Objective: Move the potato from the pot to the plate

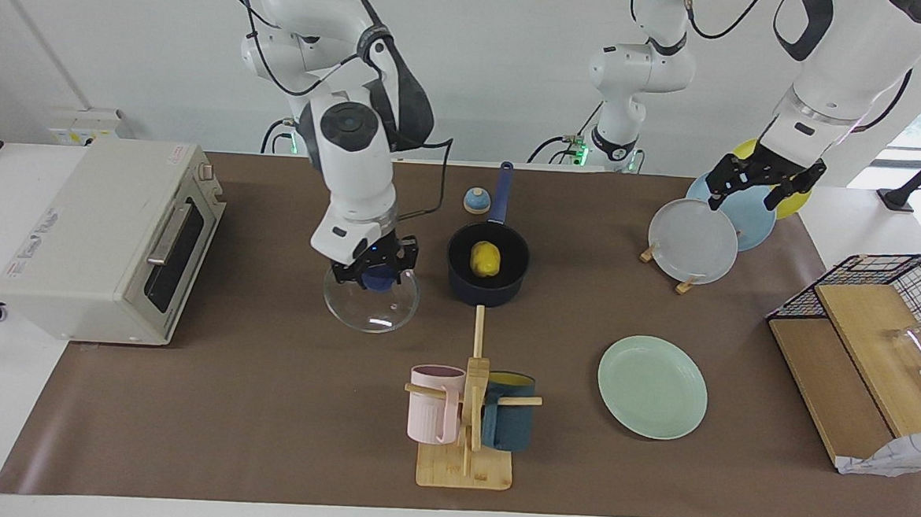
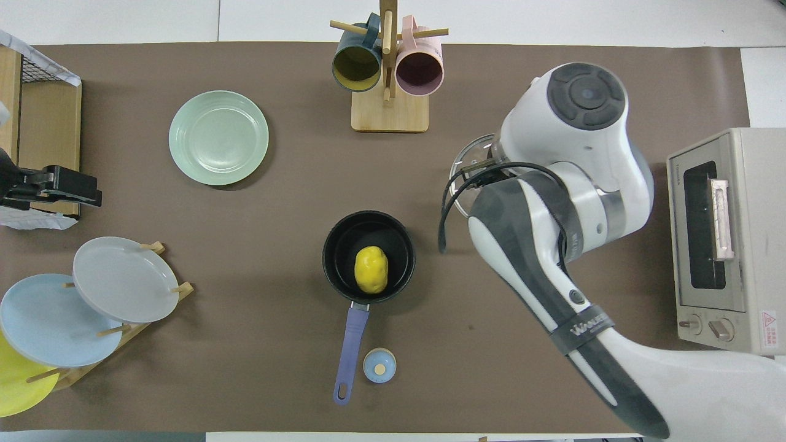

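Note:
The yellow potato (image 1: 486, 260) (image 2: 371, 269) lies inside the dark blue pot (image 1: 460, 270) (image 2: 334, 258), whose long handle points toward the robots. Farther from the robots, toward the left arm's end, the mint-green plate (image 1: 652, 387) (image 2: 218, 137) lies flat with nothing on it. My right gripper (image 1: 378, 274) is shut on the blue knob of a glass lid (image 1: 371, 305) (image 2: 465, 161), held above the table beside the pot, toward the right arm's end. In the overhead view the right arm hides that hand. My left gripper (image 1: 760, 186) (image 2: 61, 185) hangs open near the plate rack, holding nothing.
A toaster oven (image 1: 107, 240) stands at the right arm's end. A wooden mug tree (image 1: 468, 416) with a pink and a teal mug is farther out than the pot. A rack holds grey, light blue and yellow plates (image 1: 694, 239). A wire basket with boards (image 1: 882, 328) fills the left arm's end. A small blue bell (image 1: 476, 201) lies by the pot handle.

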`<action>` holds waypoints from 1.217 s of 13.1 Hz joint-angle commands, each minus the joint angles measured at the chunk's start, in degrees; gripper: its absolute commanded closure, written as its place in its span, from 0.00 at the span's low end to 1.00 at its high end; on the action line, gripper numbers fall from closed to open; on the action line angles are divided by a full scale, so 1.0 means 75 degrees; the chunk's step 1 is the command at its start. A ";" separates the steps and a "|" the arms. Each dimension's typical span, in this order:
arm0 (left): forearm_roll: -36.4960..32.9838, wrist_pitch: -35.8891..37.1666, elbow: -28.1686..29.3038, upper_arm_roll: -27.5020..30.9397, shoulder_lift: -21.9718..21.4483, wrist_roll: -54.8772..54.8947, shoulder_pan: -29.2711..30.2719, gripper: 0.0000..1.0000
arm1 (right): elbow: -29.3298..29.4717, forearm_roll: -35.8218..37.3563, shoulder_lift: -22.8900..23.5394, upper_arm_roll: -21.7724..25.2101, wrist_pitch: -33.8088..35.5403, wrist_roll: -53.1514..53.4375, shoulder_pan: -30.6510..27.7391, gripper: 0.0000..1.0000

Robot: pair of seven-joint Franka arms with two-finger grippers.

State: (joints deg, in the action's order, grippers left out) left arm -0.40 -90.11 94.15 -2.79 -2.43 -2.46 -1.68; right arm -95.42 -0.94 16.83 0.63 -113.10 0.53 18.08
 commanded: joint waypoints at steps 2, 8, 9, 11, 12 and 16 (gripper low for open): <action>-0.0099 0.0108 -0.0026 -0.0108 -0.0051 -0.0058 0.0130 0.00 | -0.0926 -0.0424 -0.0402 -0.0119 -0.0095 -0.1333 -0.1095 0.67; -0.0099 0.0132 0.0102 -0.0120 -0.0133 -0.0093 0.0001 0.00 | -0.2768 -0.0753 -0.0732 -0.0119 -0.2264 -0.2707 -0.1870 0.66; -0.0099 0.0132 0.0138 -0.0120 -0.0145 -0.0093 0.0001 0.00 | -0.2792 -0.0765 -0.0732 -0.0119 -0.2264 -0.2707 -0.1871 0.63; -0.0099 0.0155 0.0429 -0.0120 -0.0308 -0.0105 0.0001 0.00 | -0.2979 -0.0765 -0.0732 -0.0119 -0.2485 -0.2707 -0.1894 0.60; -0.0099 0.0271 0.0489 -0.0143 -0.0355 -0.0105 -0.0045 0.00 | -0.3154 -0.0765 -0.0743 -0.0119 -0.2637 -0.2707 -0.1906 0.50; 0.0426 -0.0600 0.2009 -0.0143 -0.1069 -0.2041 -0.1809 0.00 | -0.2771 -0.0753 -0.0767 -0.0119 -0.2371 -0.2625 -0.1895 0.00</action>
State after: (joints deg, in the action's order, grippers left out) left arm 1.21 -88.86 101.30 -4.20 -5.68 -8.39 -8.03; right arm -116.76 -5.36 13.05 0.58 -131.85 -18.23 4.60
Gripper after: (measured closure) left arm 0.000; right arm 0.101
